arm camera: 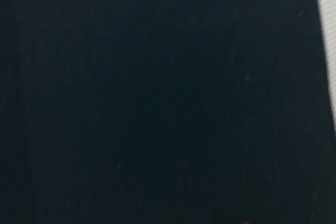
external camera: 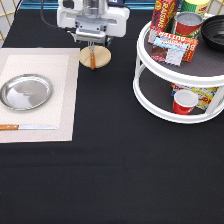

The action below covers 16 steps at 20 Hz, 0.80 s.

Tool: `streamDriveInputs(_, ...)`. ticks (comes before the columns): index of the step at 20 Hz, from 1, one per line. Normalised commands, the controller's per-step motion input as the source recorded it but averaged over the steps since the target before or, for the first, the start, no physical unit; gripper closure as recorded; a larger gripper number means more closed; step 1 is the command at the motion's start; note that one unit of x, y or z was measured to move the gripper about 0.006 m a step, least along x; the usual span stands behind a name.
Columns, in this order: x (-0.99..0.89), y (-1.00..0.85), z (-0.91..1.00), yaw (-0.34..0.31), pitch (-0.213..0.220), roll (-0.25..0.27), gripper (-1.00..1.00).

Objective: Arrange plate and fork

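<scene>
My gripper [external camera: 91,44], fingers wide open, hovers over the wooden disc [external camera: 101,56] where the fork [external camera: 92,59] lies; the fork looks light, rigid, best gripped mid-handle; the plate [external camera: 26,91] sits beside the disc, on the placemat [external camera: 67,75].

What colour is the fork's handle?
Orange-brown wood; the fork lies on the wooden disc, best seen in the exterior view.

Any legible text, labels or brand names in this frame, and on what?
"RAISIN": partly readable down the tall red box on the rack's top shelf.
Flat packet print: too blurred.
Can label: too blurred.
Yellow box behind the red cup: unreadable.
</scene>
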Motion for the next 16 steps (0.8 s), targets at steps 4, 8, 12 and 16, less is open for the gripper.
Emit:
streamDriveInputs(4,-0.80,-0.09,-0.44,0.100,-0.061,0.054,-1.00)
streamDriveInputs(8,-0.65,-0.17,-0.44,0.081,-0.067,0.050,-1.00)
streamDriveInputs(12,-0.04,-0.26,-0.16,0.080,-0.059,0.075,-1.00)
streamDriveInputs(16,0.06,-0.17,-0.19,0.057,-0.068,0.058,-1.00)
